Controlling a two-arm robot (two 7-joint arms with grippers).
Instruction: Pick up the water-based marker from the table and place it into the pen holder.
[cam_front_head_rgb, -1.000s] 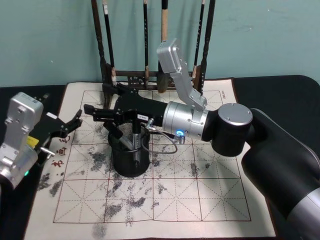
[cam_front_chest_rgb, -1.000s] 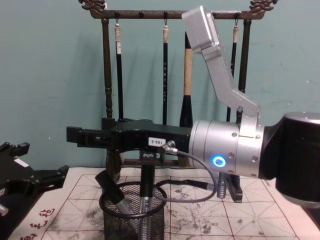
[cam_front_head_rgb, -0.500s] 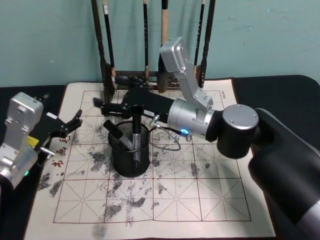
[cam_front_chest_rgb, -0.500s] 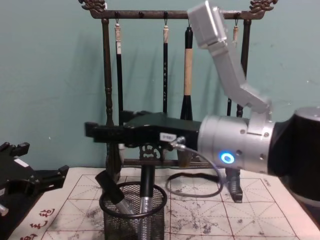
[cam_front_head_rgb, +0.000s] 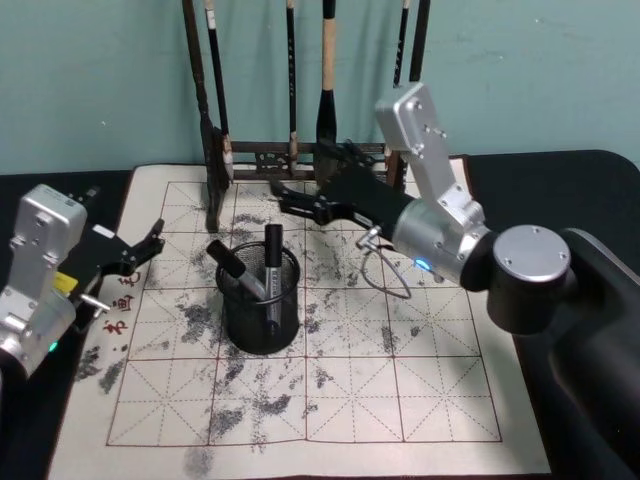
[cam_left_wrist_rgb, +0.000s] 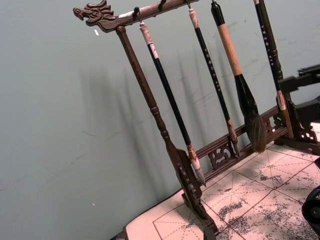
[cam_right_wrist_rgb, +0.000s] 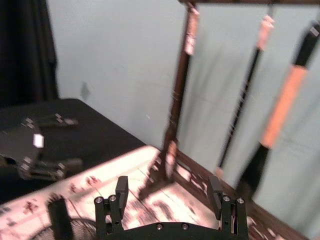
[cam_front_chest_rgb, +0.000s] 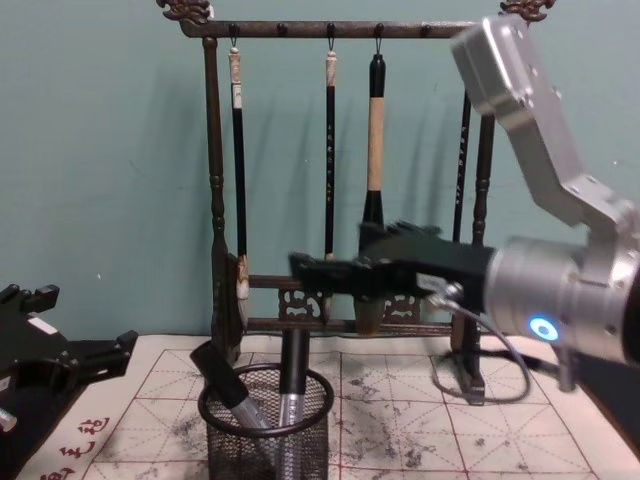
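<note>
now the big right arm (cam_front_head_rgb: 470, 245) reaches over the paper mat (cam_front_head_rgb: 350, 380), and its right gripper (cam_front_head_rgb: 290, 197) is open and empty, up behind the pen holder (cam_front_head_rgb: 260, 320). the marker (cam_front_head_rgb: 272, 262) stands almost straight up inside that black wire cup, beside another pen (cam_front_head_rgb: 232, 265) that leans. the cup is round with a thick rim. the left gripper (cam_front_head_rgb: 140, 248) rests near the mat's left edge, open too.
</note>
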